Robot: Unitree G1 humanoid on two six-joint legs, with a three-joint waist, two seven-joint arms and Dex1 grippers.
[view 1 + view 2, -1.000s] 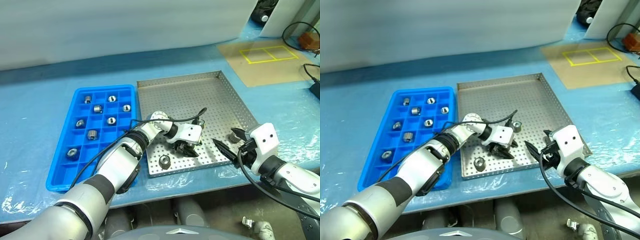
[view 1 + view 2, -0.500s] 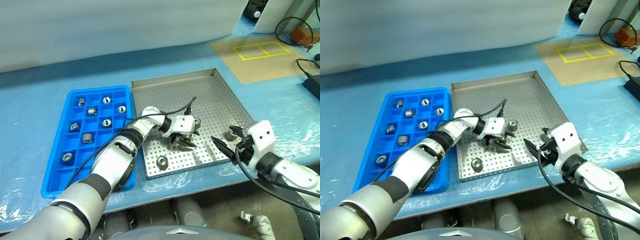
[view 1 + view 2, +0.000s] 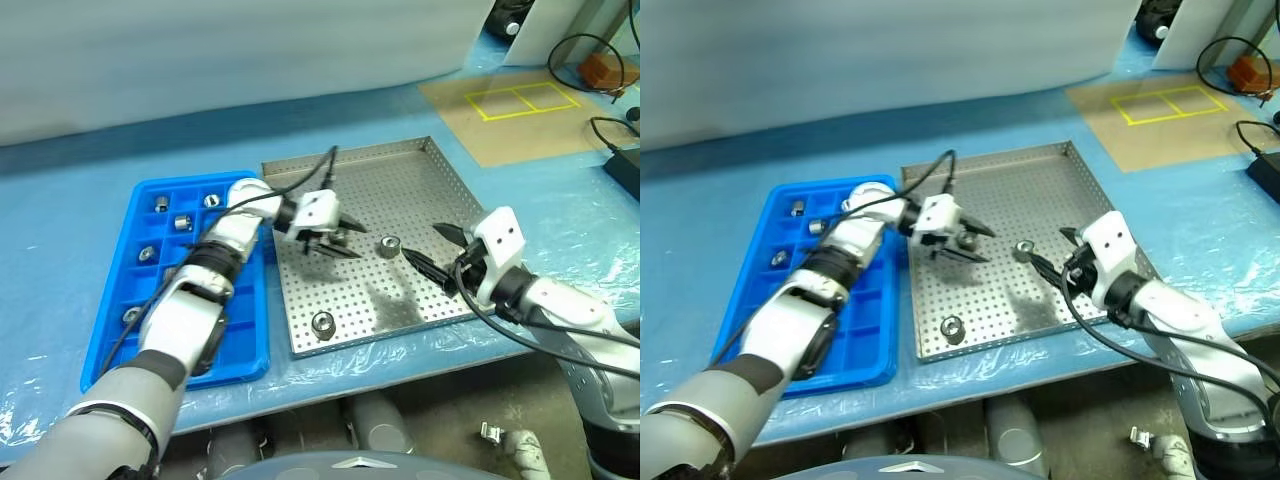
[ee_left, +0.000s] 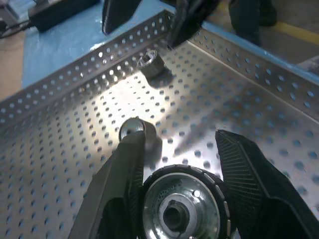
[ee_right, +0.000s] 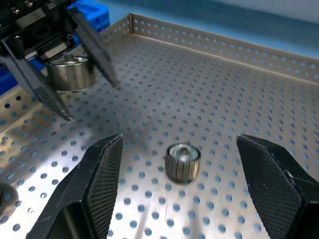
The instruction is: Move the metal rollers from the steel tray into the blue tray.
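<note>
We had the steel tray (image 3: 440,190) at centre and the blue tray (image 3: 112,345) on its left, several rollers already in its compartments. Our left gripper (image 3: 325,238) hung above the steel tray's left part, pinching one roller (image 4: 182,209), the blue tray just to its left. Our right gripper (image 5: 182,194), spread wide, pointed at a loose roller (image 5: 182,162) lying straight ahead between its fingers, hole upward. A third roller (image 3: 323,323) sat near the front rim.
</note>
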